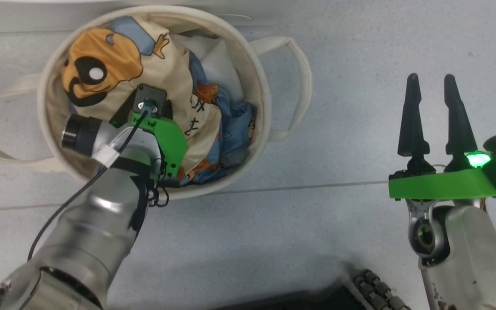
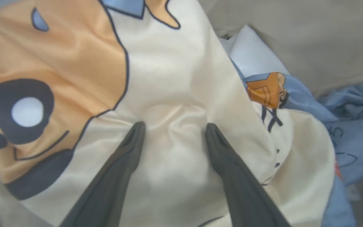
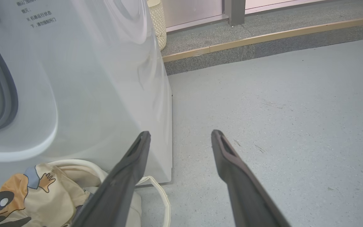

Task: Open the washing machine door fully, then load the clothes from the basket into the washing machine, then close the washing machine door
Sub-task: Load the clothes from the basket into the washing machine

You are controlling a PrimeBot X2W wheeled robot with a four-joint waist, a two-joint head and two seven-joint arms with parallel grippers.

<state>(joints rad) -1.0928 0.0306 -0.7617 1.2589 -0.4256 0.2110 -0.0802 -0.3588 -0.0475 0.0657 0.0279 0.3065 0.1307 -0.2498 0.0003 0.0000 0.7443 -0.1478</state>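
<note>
**Head view, from above.** Round off-white canvas basket (image 1: pixel 261 86) on pale grey floor (image 1: pixel 338 224), with looped handles (image 1: pixel 274 42) out to either side. Uppermost inside the basket: cream garment (image 1: pixel 175 69) with an orange cartoon bear face and black marks. Beneath it and toward the basket's right wall: light blue garments (image 1: pixel 237 125) with orange-brown prints. Against the basket's far wall: a fold of plain white sheet (image 1: pixel 220 58). Lowered into the basket from its near side: left arm (image 1: pixel 101 215), with its green mount (image 1: pixel 168 133) over the cream garment. Well to the right of the basket, outside it and above bare floor: right gripper (image 1: pixel 431 79), fingers parted wide, nothing between them.

**Left wrist view.** Inside the basket: left gripper (image 2: pixel 173 126) spread wide, dark fingertips (image 2: pixel 135 132) down at the cream cloth, a soft ridge of fabric between them, not pinched. Blue cloth to one side, with the basket's beige inner wall beyond.

**Right wrist view.** Just behind the basket: white washing machine (image 3: pixel 90 78), with the grey rubber gasket (image 3: pixel 9 94) of its opening at the view's left edge. Contact between basket and machine front: cannot tell. Farther from the basket, past the machine's side: a cream perforated bin (image 3: pixel 158 19).
</note>
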